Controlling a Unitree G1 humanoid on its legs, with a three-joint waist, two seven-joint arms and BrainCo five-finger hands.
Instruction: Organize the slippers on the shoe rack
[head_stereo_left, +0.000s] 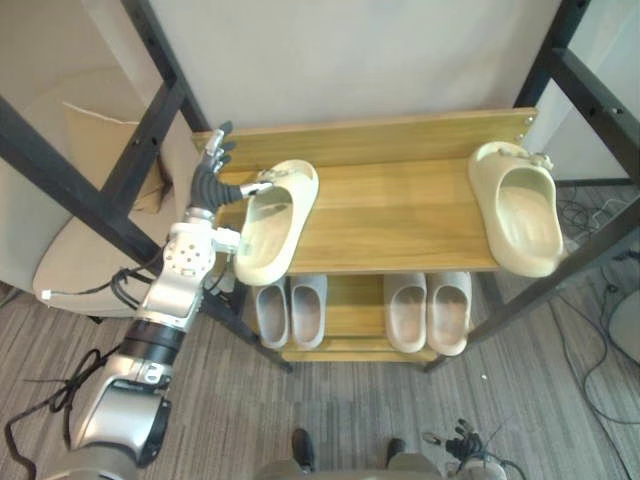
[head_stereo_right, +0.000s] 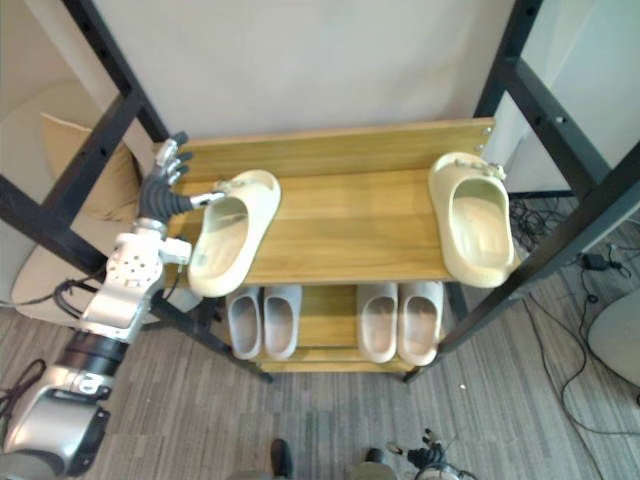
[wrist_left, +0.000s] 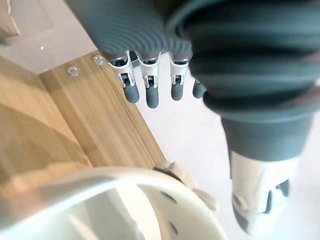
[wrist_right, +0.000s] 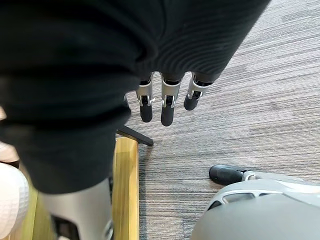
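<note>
Left eye view | left hand (head_stereo_left: 207, 180) centre-left: fingers spread, released, thumb beside cream slipper (head_stereo_left: 272, 222) on shoe rack (head_stereo_left: 400, 215) | right wrist view: right hand (wrist_right: 168, 102) fingers straight, grasping nothing

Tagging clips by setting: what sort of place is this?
Probably a home-like indoor room or mock-up: a wooden shoe rack holding cream slippers and grey pairs, a grey striped floor, and a cushioned chair beside it.
</note>
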